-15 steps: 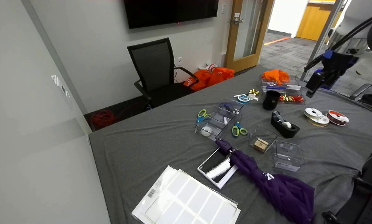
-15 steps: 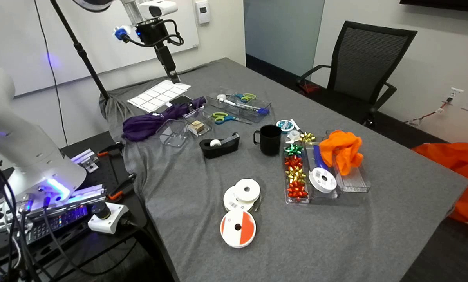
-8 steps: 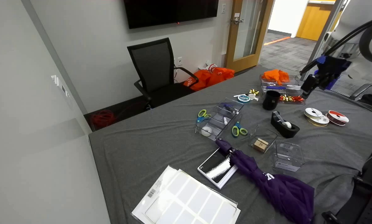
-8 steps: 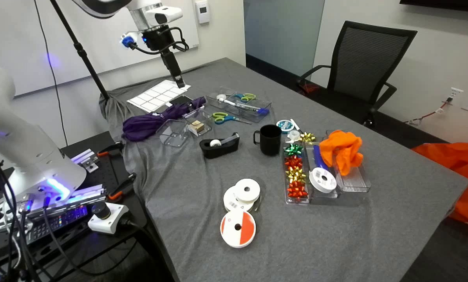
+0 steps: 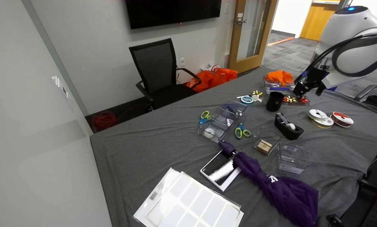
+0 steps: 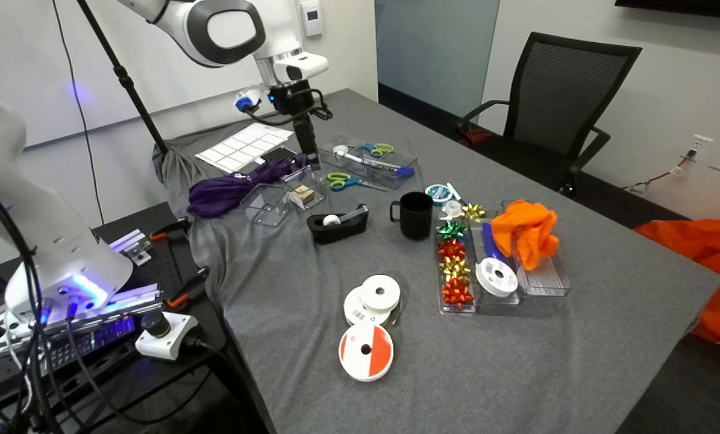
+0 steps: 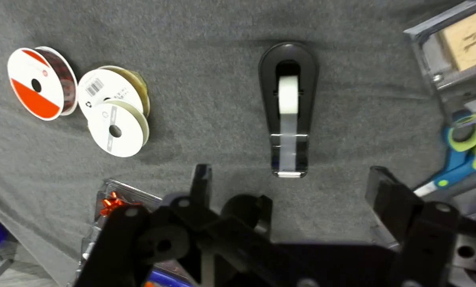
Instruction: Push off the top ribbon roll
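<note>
The top ribbon roll [image 7: 128, 139] is a flat white spool with a dark centre hole. It rests partly over a lower white spool with yellowish ribbon [image 7: 112, 83], slightly tilted in the wrist view. The top roll shows in both exterior views [image 5: 317, 113] [image 6: 380, 302]. A reddish-rimmed spool [image 7: 38, 103] lies beside the pair, also in an exterior view [image 6: 353, 355]. My gripper [image 7: 289, 168] is open with nothing between its fingers. It hangs above the table, apart from the rolls, which lie left of and beyond its left fingertip in the wrist view. It also shows in an exterior view [image 6: 313, 164].
A black tape dispenser [image 7: 309, 99] lies just beyond the fingertips in the wrist view. A black mug [image 6: 417, 217] stands near a clear tray of bows [image 6: 456, 307]. Scissors [image 6: 341, 181], clear bins [image 6: 269, 208] and a purple umbrella [image 6: 224, 193] lie on the grey-covered table [image 6: 486, 374].
My gripper has moved right and down in an exterior view, from over the white sheets towards the clear bins and scissors, with fingers apart. The ribbon rolls have not moved.
</note>
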{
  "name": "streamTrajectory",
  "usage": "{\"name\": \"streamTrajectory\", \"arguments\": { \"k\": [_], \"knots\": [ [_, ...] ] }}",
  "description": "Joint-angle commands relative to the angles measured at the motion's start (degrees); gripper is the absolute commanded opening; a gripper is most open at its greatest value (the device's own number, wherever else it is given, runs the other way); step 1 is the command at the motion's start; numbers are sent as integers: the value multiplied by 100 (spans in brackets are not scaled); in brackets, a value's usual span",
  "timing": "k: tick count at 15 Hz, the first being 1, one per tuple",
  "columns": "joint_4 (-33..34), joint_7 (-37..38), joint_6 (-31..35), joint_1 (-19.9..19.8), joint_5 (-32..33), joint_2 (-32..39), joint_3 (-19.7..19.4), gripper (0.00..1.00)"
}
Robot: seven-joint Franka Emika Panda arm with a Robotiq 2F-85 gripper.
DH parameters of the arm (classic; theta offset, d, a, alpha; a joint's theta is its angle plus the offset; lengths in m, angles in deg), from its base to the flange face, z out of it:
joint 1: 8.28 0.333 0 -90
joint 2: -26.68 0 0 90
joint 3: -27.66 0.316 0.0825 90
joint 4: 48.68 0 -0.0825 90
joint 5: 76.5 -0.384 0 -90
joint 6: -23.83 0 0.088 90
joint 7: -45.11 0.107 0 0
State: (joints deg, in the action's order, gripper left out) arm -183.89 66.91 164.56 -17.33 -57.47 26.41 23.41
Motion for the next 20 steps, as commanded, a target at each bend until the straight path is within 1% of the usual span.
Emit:
{"name": "streamTrajectory", "arguments": {
  "k": [1, 2, 5, 8, 9, 10, 12, 18, 20],
  "knots": [
    [855, 839, -158, 23, 550, 926, -296, 100],
    [1012, 949, -153, 70, 577, 1118, -399, 100],
    [1424, 723, -141, 111, 291, 1650, -614, 100],
    [1778, 690, -144, 163, 432, 2146, -872, 100],
    [1884, 739, -113, 206, 578, 2305, -1002, 100],
    [1546, 722, -14, 250, 366, 1960, -953, 100],
    [1620, 722, 6, 281, 348, 2100, -1041, 100],
    [1622, 732, 2, 336, 352, 2045, -1032, 100],
    [1670, 543, 18, 274, 375, 2182, -1066, 100]
  ]
}}
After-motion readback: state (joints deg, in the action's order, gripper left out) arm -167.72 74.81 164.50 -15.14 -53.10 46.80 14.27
